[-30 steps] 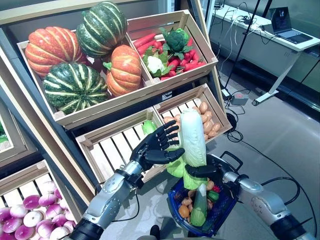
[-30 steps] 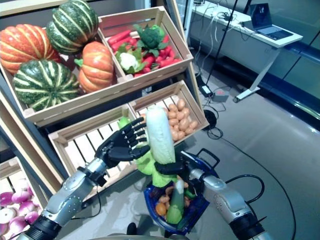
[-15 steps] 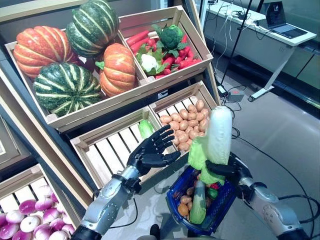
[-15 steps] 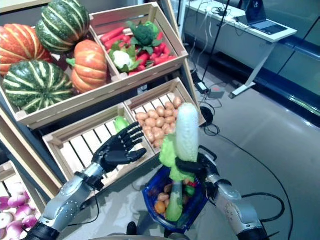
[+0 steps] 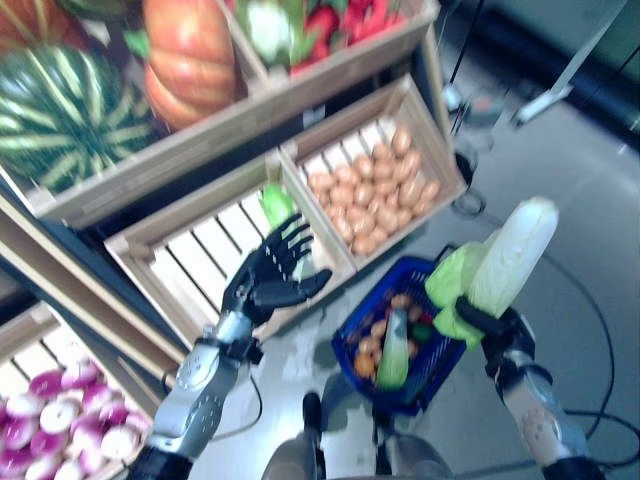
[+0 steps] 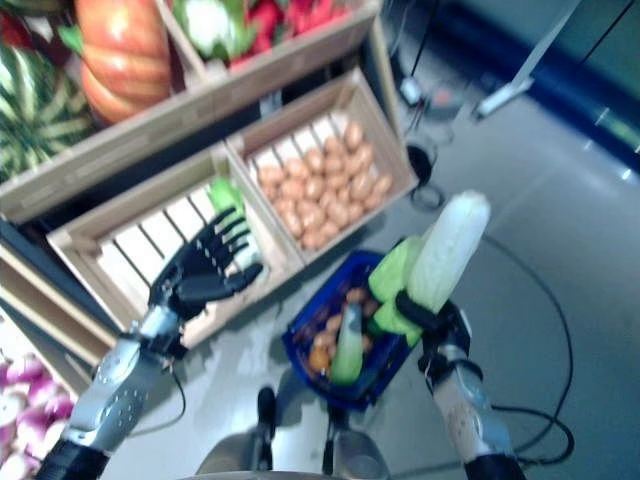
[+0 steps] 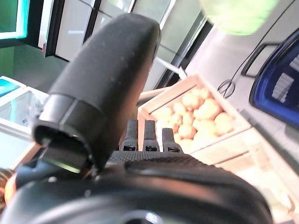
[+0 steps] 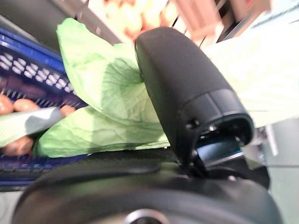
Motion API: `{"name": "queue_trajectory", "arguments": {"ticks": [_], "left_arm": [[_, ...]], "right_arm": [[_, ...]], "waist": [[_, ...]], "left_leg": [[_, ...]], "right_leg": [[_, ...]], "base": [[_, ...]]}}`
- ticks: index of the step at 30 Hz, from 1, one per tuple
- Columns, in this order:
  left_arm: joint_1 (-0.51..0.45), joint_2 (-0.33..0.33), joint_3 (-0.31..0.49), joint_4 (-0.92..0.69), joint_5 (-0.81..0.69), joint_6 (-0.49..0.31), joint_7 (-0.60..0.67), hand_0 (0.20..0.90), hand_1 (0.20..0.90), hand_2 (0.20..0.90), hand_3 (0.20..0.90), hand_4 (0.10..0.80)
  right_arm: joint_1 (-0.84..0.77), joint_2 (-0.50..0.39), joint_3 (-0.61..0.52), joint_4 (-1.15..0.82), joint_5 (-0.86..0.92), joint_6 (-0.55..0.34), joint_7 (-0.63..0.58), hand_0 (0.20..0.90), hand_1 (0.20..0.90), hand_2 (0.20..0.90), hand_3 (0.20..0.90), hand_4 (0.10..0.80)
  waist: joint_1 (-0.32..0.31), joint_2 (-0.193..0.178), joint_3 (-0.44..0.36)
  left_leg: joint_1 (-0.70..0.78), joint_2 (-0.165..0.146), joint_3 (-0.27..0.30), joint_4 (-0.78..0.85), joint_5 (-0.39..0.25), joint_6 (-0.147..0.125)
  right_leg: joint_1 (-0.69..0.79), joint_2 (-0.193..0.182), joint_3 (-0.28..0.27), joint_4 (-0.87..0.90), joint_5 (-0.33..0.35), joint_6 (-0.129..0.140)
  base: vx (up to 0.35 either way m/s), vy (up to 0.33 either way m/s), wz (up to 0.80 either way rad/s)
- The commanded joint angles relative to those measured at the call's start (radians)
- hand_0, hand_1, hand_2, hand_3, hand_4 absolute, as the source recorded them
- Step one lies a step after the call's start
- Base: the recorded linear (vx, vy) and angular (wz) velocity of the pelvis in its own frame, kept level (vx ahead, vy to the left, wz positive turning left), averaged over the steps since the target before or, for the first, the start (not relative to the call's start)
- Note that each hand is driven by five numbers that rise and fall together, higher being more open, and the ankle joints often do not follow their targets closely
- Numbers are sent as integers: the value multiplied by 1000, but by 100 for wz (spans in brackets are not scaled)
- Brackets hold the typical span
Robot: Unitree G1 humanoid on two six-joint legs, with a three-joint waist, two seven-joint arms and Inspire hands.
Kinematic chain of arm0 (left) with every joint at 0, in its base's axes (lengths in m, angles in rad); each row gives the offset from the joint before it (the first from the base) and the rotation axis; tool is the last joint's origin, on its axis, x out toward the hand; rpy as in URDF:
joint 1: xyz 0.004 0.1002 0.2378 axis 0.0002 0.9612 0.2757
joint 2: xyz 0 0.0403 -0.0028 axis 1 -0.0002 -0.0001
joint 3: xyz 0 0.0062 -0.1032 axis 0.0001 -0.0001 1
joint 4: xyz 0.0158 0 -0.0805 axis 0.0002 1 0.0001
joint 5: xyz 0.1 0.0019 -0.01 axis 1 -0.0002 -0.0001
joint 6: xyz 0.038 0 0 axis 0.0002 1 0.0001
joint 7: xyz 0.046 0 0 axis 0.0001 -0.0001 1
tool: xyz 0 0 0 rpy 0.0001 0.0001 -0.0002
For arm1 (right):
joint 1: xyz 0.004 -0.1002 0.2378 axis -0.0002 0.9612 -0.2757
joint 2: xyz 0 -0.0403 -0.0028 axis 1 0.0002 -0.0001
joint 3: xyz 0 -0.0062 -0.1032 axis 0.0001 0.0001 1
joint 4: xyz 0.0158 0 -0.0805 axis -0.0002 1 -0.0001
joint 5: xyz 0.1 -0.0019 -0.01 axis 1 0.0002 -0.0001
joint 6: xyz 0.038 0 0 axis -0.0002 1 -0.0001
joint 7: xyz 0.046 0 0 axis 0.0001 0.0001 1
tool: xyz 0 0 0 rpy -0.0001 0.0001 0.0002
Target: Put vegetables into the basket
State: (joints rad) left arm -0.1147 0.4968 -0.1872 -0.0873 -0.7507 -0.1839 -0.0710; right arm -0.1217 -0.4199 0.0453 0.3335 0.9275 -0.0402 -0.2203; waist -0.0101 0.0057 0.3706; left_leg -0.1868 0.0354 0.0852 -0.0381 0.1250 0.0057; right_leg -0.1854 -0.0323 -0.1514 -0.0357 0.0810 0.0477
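My right hand [image 5: 487, 323] is shut on a long pale napa cabbage [image 5: 510, 258] with green leaves [image 8: 107, 107], held upright and tilted to the right, just right of the blue basket [image 5: 430, 375]. The basket sits on the floor and holds a white-and-green leafy vegetable and small orange vegetables [image 5: 366, 350]. My left hand [image 5: 265, 282] hovers open, fingers spread, over the front edge of the slatted wooden crate [image 5: 190, 250], which has one green vegetable [image 5: 277, 205] at its back corner.
A crate of potatoes [image 5: 372, 190] stands behind the basket. Pumpkins [image 5: 190, 50] and striped squash [image 5: 60, 110] fill the upper shelf, with red and green vegetables [image 5: 300, 20] beside them. Purple-white turnips [image 5: 60, 420] lie in the lower-left crate. Open floor [image 5: 590, 200] lies to the right.
The camera has tilted down. My right hand has carried the cabbage further right, clear of the basket's top. My left hand has stayed open by the slatted crate.
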Motion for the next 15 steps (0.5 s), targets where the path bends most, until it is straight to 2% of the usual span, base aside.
{"name": "queue_trajectory", "arguments": {"ticks": [1,3,7,12,15], "left_arm": [[-78,24,53,-69,37,-197,36,900,900,900,900,800],[-102,15,57,-69,76,-231,64,900,900,900,900,800],[-177,14,41,-47,117,-279,128,900,900,900,900,800],[-253,2,14,-28,144,-288,162,900,900,900,900,800],[-281,-26,-1,-17,96,-303,156,900,900,900,900,800]], "right_arm": [[-96,-12,-50,-83,138,-175,20,300,300,300,300,400],[-158,-2,-34,-41,144,-196,9,300,300,300,300,400],[-288,6,-8,82,208,-234,30,300,300,300,300,400],[-413,6,9,214,258,-247,59,300,300,300,300,400],[-489,-3,8,307,279,-242,56,300,300,300,300,400]], "waist": [[19,6,25],[31,17,71],[44,31,135],[63,36,149],[77,41,149]], "left_leg": [[-49,-7,-21,106,-78,-42],[-129,-8,-23,153,-76,-52],[-234,-18,-24,204,-76,-53],[-381,-44,-44,287,-91,-43],[-472,-60,-54,364,-113,-34]], "right_leg": [[-23,-16,-26,149,-77,0],[-77,-22,-39,173,-78,-6],[-169,-25,-50,213,-82,-13],[-321,-37,-56,306,-91,-18],[-423,-55,-50,382,-103,-19]], "base": [[-146,-36,8],[-201,-22,4],[-194,-3,5],[-116,10,6],[-59,28,10]]}}
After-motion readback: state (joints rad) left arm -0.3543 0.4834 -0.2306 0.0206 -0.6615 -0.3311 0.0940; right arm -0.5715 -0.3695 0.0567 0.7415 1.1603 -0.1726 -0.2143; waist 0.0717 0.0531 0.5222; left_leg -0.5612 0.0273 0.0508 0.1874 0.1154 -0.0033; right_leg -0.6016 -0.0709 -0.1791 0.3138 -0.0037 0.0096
